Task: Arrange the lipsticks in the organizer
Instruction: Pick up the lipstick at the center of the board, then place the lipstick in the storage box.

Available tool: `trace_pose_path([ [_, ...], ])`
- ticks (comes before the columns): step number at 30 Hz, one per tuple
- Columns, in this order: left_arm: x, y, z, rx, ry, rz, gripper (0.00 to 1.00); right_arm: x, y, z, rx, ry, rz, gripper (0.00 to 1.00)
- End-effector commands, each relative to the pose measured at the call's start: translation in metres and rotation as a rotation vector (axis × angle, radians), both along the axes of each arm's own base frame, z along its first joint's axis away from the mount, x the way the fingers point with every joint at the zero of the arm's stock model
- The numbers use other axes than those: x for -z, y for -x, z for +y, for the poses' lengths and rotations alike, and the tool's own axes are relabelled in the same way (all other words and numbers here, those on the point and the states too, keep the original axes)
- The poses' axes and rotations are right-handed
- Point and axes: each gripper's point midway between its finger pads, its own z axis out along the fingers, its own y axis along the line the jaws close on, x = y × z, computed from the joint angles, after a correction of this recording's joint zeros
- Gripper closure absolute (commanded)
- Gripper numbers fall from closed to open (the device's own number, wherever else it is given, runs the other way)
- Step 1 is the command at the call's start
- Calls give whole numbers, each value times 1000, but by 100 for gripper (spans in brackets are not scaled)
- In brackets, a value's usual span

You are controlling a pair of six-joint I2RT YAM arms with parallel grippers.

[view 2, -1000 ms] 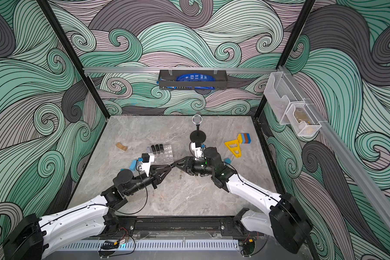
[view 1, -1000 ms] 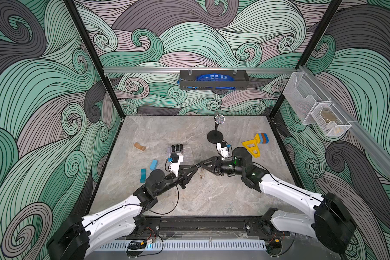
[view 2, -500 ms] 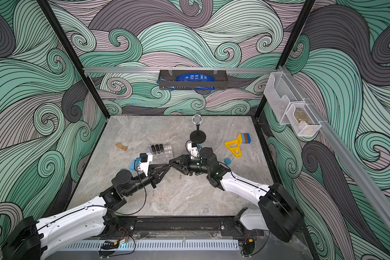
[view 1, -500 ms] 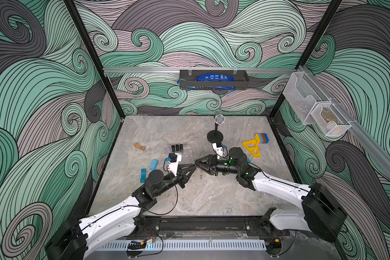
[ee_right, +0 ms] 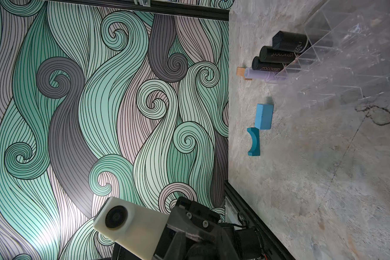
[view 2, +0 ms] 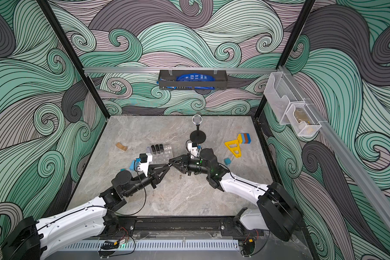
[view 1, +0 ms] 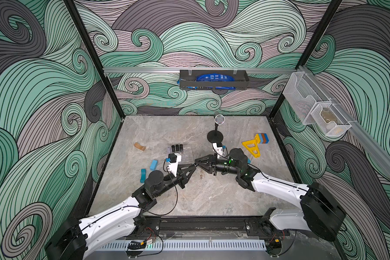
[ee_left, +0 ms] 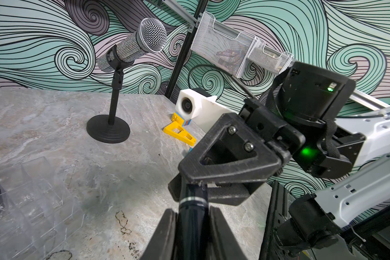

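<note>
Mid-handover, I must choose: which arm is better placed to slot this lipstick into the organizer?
Right, probably: the left hand is opening; the right hand has just closed on the tip of the lipstick.

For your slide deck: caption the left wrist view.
Left pincer and right pincer both grip one lipstick, microphone behind.

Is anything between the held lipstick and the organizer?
Nothing visible does. Only bare table lies between the lipstick and the organizer, and its near cells stand empty.
</note>
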Motion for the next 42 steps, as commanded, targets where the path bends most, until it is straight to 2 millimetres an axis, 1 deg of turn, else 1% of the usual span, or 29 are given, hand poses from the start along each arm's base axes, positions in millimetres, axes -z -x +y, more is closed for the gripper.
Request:
trace_pose_path([
  [1, -15, -4, 6, -38, 38, -35, 62, 4, -3, -4, 39, 5, 5, 80],
  [4, -15, -5, 9, -53, 47, -32, 51, 5, -4, -5, 49, 6, 8, 81],
  [6, -16, -5, 13, -70, 60, -31, 46, 7, -5, -6, 58, 11, 10, 81],
  [8, -18, -6, 20, -103, 68, -29, 41, 9, -8, -8, 68, 20, 11, 81],
  [10, -21, -9, 29, -153, 47, -11, 40, 14, -13, -10, 85, 49, 3, 82],
  [11, -17, -12, 36, -192, 12, 15, 39, 16, -17, -12, 94, 71, -13, 82],
  [13, -10, -17, 54, -286, -49, 66, 39, 26, -30, -19, 140, 160, -53, 82],
  [14, -6, -22, 68, -360, -80, 102, 38, 31, -40, -24, 178, 217, -86, 82],
  [15, 5, -26, 83, -431, -121, 156, 38, 36, -52, -32, 228, 296, -146, 83],
  [16, 10, -28, 95, -485, -152, 198, 38, 44, -61, -38, 265, 392, -177, 84],
  [17, 16, -29, 105, -520, -191, 238, 38, 46, -73, -45, 309, 505, -257, 85],
  [19, 27, -30, 120, -566, -251, 298, 38, 42, -92, -45, 366, 670, -401, 88],
  [20, 30, -31, 125, -582, -266, 314, 38, 39, -100, -44, 390, 741, -470, 89],
  [22, 38, -32, 134, -614, -286, 349, 38, 36, -114, -34, 410, 845, -577, 90],
  [24, 47, -33, 141, -638, -299, 385, 38, 37, -131, -25, 435, 924, -654, 91],
  [25, 49, -33, 143, -643, -300, 398, 38, 35, -138, -19, 437, 937, -681, 91],
  [29, 50, -33, 146, -642, -287, 406, 38, 43, -161, 10, 398, 969, -744, 92],
  [31, 51, -33, 148, -648, -293, 400, 38, 47, -169, 23, 375, 979, -763, 92],
  [34, 53, -33, 149, -649, -289, 404, 38, 56, -179, 37, 355, 994, -779, 93],
  [39, 54, -35, 147, -637, -275, 405, 38, 67, -188, 52, 340, 994, -776, 93],
  [42, 53, -36, 146, -631, -269, 405, 38, 77, -190, 56, 329, 1005, -767, 93],
])
